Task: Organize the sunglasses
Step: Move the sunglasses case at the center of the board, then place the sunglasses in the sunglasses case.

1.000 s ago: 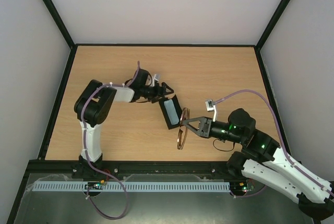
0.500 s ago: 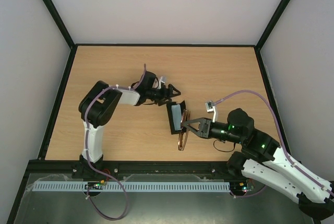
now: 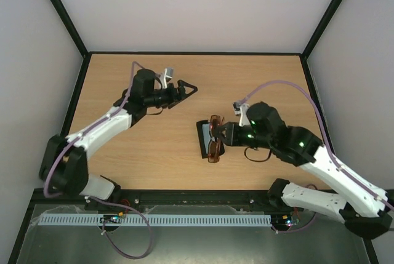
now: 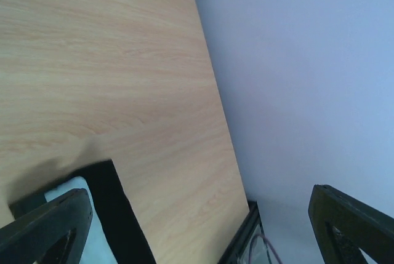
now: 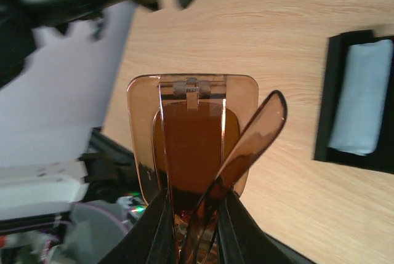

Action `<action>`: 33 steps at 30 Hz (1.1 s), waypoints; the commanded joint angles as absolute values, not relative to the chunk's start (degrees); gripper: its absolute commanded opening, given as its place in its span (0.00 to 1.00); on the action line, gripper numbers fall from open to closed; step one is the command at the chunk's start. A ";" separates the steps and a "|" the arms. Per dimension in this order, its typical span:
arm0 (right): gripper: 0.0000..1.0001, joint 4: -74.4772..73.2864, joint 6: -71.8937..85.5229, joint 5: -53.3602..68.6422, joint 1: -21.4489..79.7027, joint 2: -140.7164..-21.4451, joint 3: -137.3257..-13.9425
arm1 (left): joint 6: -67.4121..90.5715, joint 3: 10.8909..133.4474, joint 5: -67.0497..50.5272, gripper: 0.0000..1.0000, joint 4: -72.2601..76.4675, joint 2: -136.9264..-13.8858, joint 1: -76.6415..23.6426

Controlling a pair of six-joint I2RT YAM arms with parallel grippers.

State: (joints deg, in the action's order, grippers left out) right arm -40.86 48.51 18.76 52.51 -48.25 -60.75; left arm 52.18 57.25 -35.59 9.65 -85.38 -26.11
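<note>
Overhead, a light wood-grain bench (image 3: pixel 123 153) fills a cell bounded by a black frame (image 3: pixel 197 53) and plain pale walls (image 3: pixel 197 5). A pale slotted rail (image 3: pixel 154 220) runs along the metal ledge in front of the bench's near edge, where both arm bases are bolted. A lilac cable (image 3: pixel 289 85) loops over each arm.

Near the middle of the bench, slightly toward its near edge, lies an open black case (image 3: pixel 202 147). A light blue cloth (image 3: pixel 204 133) rests inside it.

The left gripper (image 3: pixel 188 90) hangs over the far-left part of the bench, well apart from the case. Its jaws are spread wide and grasp nothing. In the left wrist view its two dark fingers (image 4: pixel 46 230) stand at opposite lower corners, with only bare wood, a corner of the case and the wall between them.

The right gripper (image 3: pixel 223 133) is clenched on the sunglasses (image 3: pixel 213 138), which have an amber-brown translucent frame. In the right wrist view its fingers (image 5: pixel 154 230) pinch the folded pair from both sides near its middle. One lens stands upward from the grip and one temple arm slants out toward the case. From above, the sunglasses overlap the case's right edge. Whether they touch it cannot be told.
</note>
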 commanded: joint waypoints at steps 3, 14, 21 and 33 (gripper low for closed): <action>0.07 -60.00 42.58 6.86 52.65 -62.48 -72.97 | 45.50 50.63 -31.55 0.99 -9.16 -69.27 -29.82; 0.06 -67.22 39.07 -4.24 52.70 -87.96 -84.90 | 41.91 41.60 -27.37 0.99 -26.91 -43.39 -31.63; 0.06 -66.65 37.18 -8.32 52.69 -98.94 -88.02 | 43.52 36.72 -26.33 0.99 -30.16 -34.75 -31.82; 0.06 -61.60 31.97 -10.75 51.08 -108.58 -86.73 | 47.08 32.79 -25.22 0.99 -32.63 -28.63 -31.79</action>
State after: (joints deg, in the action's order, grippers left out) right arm -63.55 34.59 -8.91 52.05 -107.50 -86.74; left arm 45.50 33.89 -25.85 -30.87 -29.74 -31.59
